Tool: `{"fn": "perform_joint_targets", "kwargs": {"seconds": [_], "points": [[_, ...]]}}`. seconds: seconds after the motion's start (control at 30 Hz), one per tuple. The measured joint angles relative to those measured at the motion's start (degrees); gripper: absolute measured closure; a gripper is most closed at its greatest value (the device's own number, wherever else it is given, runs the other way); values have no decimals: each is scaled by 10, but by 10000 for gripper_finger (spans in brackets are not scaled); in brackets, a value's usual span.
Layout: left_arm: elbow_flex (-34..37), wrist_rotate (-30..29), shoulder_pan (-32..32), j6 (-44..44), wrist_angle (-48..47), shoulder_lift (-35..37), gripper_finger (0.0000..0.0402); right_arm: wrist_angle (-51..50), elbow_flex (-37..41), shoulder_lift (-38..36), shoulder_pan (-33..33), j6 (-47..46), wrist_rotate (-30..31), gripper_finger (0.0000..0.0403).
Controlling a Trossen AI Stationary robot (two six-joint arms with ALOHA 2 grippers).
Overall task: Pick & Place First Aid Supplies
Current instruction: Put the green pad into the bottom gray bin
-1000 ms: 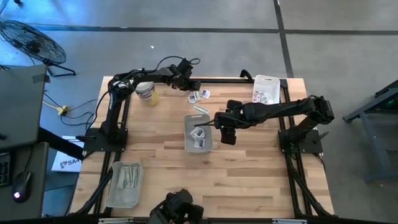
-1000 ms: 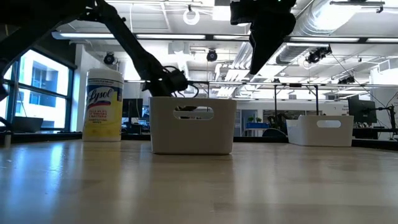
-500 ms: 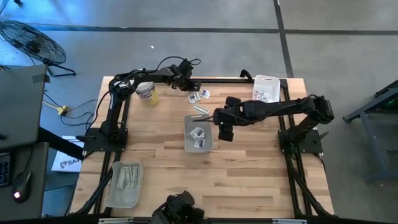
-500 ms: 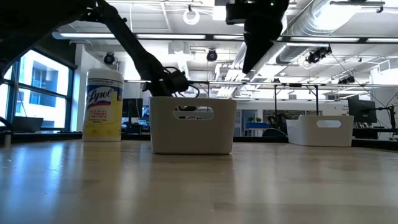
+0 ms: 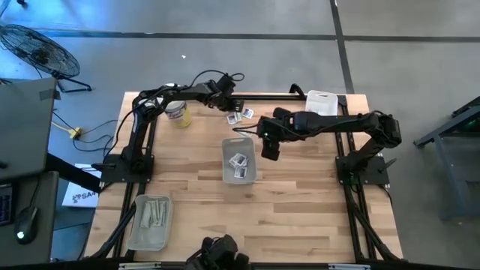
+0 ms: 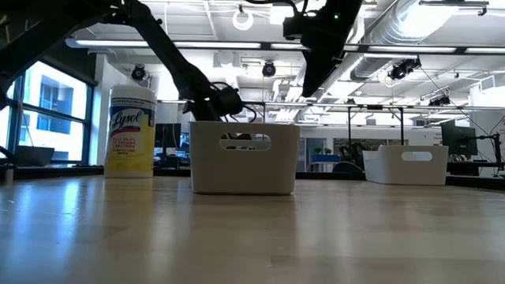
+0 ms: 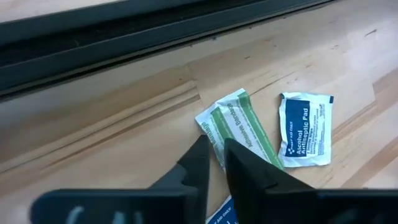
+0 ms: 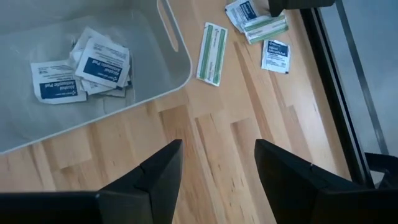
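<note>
Several first aid supplies lie flat near the table's far edge. Among them are a narrow green strip packet (image 7: 239,127) and a white alcohol pad packet (image 7: 305,127). My left gripper (image 7: 216,144) is down among them (image 5: 231,107), closing on the green strip. More white packets (image 8: 93,65) lie in the clear centre tray (image 5: 238,160), and another green strip (image 8: 212,45) lies on the wood beside it. My right gripper (image 8: 217,168) hovers open above the table, just right of that tray (image 5: 268,146). My left gripper is closing its two fingertips on one end of the green strip packet (image 7: 211,129). The fingers slant down from the table's left side. The strip still lies flat on the wood, its other end pointing away beside the alcohol pad packet.
A white-lidded tub (image 5: 176,112) stands at the far left, close to my left arm. A tray (image 5: 321,106) with packets sits at the far right corner, and another tray (image 5: 150,221) holding strips sits at the near left. Bare wood spreads across the near half.
My right gripper has moved from beside the centre tray toward the table's far edge, staying high and open. My left gripper has kept its place among the far packets.
</note>
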State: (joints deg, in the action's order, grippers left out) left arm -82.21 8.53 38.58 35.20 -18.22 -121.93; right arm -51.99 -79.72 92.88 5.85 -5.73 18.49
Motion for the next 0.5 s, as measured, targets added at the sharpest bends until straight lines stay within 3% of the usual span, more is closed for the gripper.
{"fn": "perform_joint_targets", "kwargs": {"seconds": [0.17, 0.5], "points": [[1, 10, -2, 2, 7, 0, 397, 4, 0, 0, 9, 7, -7, 208], [3, -19, -21, -23, -1, 13, 401, -30, 0, 0, 9, -5, -7, 208]]}}
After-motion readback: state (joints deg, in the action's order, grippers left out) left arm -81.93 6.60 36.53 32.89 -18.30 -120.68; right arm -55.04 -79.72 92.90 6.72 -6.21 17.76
